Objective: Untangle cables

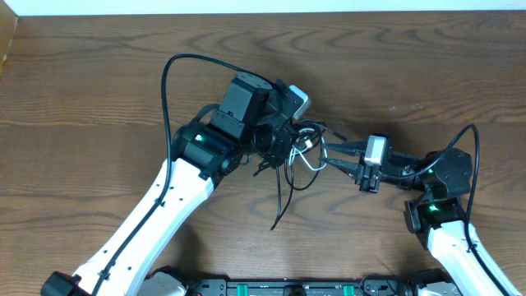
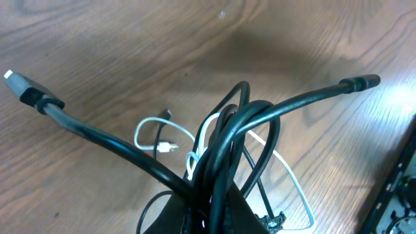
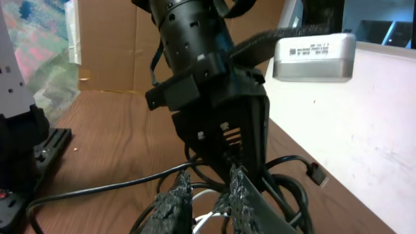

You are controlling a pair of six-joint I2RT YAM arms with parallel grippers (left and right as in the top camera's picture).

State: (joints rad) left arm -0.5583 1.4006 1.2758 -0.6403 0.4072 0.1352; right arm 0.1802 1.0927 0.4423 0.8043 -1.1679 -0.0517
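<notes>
The cables (image 1: 301, 153) sit in a knot at the middle of the counter (image 1: 99, 90), lifted between the two arms and well away from every edge. The left end effector (image 1: 287, 146) is pressed together on the bundle. In its wrist view the black cables (image 2: 224, 153) rise out of its grip. One strand runs off left to a grey-tipped plug (image 2: 18, 84) and another runs right to a black plug (image 2: 361, 82). Both plugs hang over bare wood. The white cable (image 2: 148, 125) loops just beside the black ones, and its small plug (image 2: 168, 148) hangs inside the loop. The right end effector (image 1: 324, 156) comes in from the right and meets the knot. Its fingers (image 3: 174, 203) stand a narrow gap apart with white strands showing between them. They are not yet pinching a strand. One loose black strand (image 1: 280, 201) trails from the knot toward the near side and stops short of the dark rail (image 1: 288, 288) along the near edge. Wood lies open to the left of the left arm, across the far side up to the pale far edge (image 1: 329, 6), and on the right beyond the right arm. The tightest spot is between the two end effectors, which nearly touch.
</notes>
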